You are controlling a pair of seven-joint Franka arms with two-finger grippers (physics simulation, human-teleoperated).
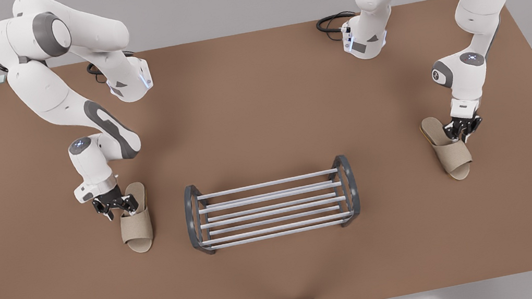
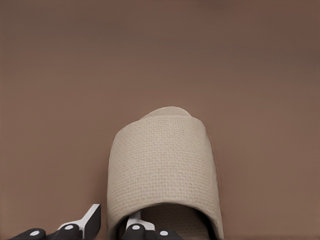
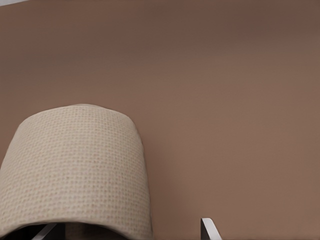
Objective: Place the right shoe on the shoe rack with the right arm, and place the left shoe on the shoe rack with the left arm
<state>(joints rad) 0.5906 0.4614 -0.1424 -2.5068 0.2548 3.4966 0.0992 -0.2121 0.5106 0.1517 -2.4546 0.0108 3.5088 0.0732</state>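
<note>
Two slippers lie flat on the table [image 1: 260,108], well apart on either side of the shoe rack [image 1: 272,206]. The right gripper [image 1: 116,203] straddles one side of the right shoe [image 1: 136,227] with its fingers spread. The left gripper [image 1: 463,129] sits at the left shoe [image 1: 451,153] — clamped or not, I cannot tell. Grasping is probably the step: pinch the woven wall firmly, then lift level — soft slippers droop.

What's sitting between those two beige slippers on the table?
The shoe rack stands between the left shoe and the right shoe, with bare table either side; the front view shows it.
</note>
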